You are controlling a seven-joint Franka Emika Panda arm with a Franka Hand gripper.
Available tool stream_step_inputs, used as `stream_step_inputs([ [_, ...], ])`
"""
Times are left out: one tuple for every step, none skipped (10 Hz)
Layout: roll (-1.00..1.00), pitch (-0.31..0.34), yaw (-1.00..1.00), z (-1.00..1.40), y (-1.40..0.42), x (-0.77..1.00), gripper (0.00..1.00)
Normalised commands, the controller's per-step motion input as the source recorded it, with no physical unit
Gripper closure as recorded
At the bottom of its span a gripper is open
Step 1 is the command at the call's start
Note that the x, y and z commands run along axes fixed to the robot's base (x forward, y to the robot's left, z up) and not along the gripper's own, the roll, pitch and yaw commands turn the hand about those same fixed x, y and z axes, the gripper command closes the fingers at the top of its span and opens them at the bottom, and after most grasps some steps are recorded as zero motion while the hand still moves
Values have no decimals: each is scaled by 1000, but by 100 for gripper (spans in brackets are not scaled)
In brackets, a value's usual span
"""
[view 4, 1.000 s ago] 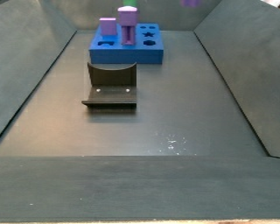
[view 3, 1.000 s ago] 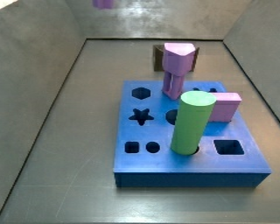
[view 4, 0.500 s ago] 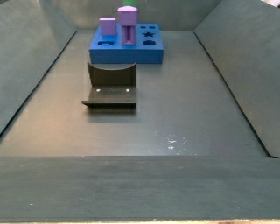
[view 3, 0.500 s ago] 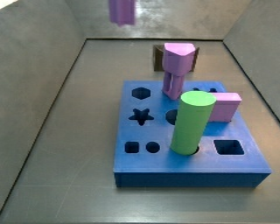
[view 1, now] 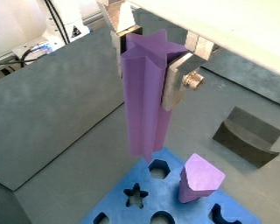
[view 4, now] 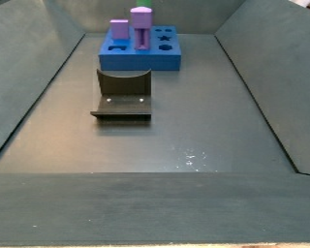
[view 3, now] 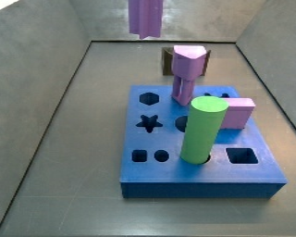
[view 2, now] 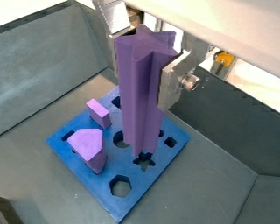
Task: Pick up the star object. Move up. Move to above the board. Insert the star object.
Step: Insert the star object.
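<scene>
Side view: the star (view 3: 145, 17) hangs at the top edge of the frame, more of it showing than half a second ago, when only a short stub was visible further left, and a second ago barely a sliver. So it is travelling in over the board (view 3: 203, 181), high above it and apart from it. The gripper (view 1: 149, 57) is out of sight there; in both wrist views its silver fingers (view 2: 168, 83) clamp the upper part of the star, which points down toward the board (view 2: 140, 179). In a wrist view the star's lower end lies over the star hole (view 2: 143, 158), though height above it cannot be told. My judgement: the carry is nearly done; fine alignment and rotation matching come next, then the descent. The green cylinder (view 3: 203, 130) and pink peg (view 3: 187, 72) stand near the hole and could be clipped.
</scene>
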Motion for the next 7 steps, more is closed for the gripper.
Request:
stream_step_inputs([
  [0, -43, 0, 6, 0, 0, 100],
  [-69, 29, 0, 0, 63, 97, 100],
  [-7, 3, 0, 0, 0, 0, 100],
  [0, -13, 9, 0, 0, 0, 100],
  [0, -164, 34, -386, -66, 0, 100],
  [6, -210, 140, -820, -114, 0, 100],
  [10, -167, 0, -937, -323, 0, 100],
])
